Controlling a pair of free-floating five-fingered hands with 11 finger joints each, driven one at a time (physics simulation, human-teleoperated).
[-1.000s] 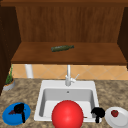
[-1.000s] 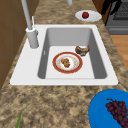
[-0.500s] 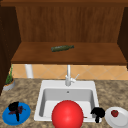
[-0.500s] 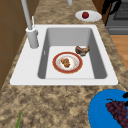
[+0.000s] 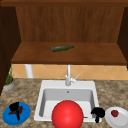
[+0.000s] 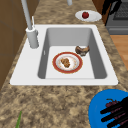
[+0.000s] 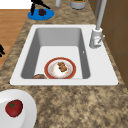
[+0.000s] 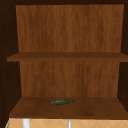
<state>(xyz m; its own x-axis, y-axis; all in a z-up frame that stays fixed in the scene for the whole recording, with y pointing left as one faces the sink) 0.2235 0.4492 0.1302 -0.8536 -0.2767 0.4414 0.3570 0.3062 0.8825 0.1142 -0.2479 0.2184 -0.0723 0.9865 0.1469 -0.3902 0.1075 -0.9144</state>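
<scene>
My left hand [image 5: 15, 110] hangs over a blue plate [image 5: 24, 117] on the counter left of the sink, fingers straight and pointing down at a dark purple fruit [image 5: 20, 109] on it. From the left side, that hand [image 6: 115, 112] lies flat across the blue plate [image 6: 100, 117]. My right hand [image 5: 98, 113] hovers at the sink's front right corner, beside a white plate [image 5: 120, 120] with a red tomato [image 5: 114, 113]; its fingers look relaxed. A large red ball [image 5: 67, 115] shows in front of the sink [image 5: 42, 85].
In the sink basin lie a red-rimmed plate [image 6: 57, 68] with brown food and a small brown item [image 6: 82, 50]. The faucet [image 6: 31, 32] stands at the back. A green bottle [image 8: 62, 102] lies on the lower shelf. A potted plant [image 5: 8, 82] sits far left, a stove [image 6: 120, 15] beyond the white plate.
The left hand has shifted slightly over the blue plate. The right hand has stayed where it was.
</scene>
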